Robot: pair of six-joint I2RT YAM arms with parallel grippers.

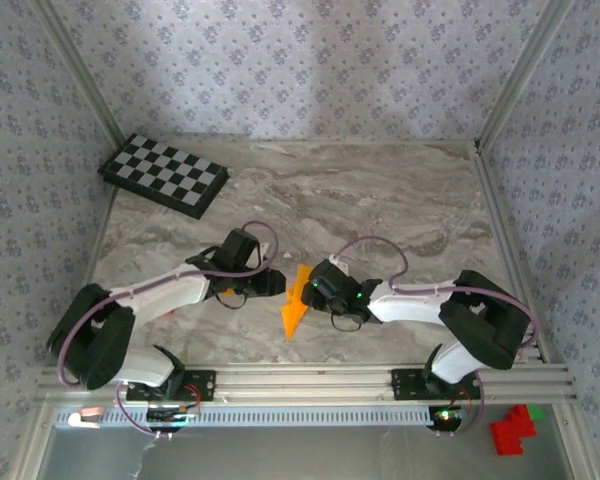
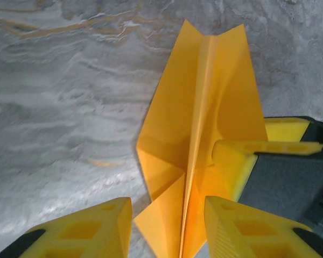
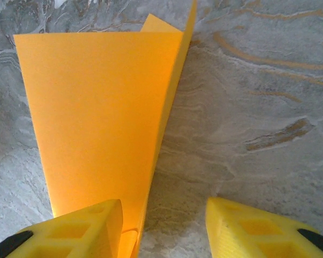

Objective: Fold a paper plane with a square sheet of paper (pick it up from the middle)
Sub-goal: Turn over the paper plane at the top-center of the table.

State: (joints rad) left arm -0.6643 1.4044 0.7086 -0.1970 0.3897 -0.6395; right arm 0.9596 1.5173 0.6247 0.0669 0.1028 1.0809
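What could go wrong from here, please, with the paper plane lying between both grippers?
The left gripper straddles the raised centre crease of the paper plane; closing askew might crumple a wing. The right gripper has one finger over a wing's edge, so pulling away might drag or unfold it.

Far half of marble table (image 1: 380,190) bare: free passage. Checkered board (image 1: 165,175) blocks far-left corner, well apart from arms. Centre tight: left gripper (image 1: 278,284) and right gripper (image 1: 313,286) face each other, paper plane (image 1: 295,315) between them. Both jaw pairs parted; plane's raised crease stands in left gap, wing edge beside right's inner finger. Walls (image 1: 40,120) close three sides; rail (image 1: 310,378) bounds near edge.
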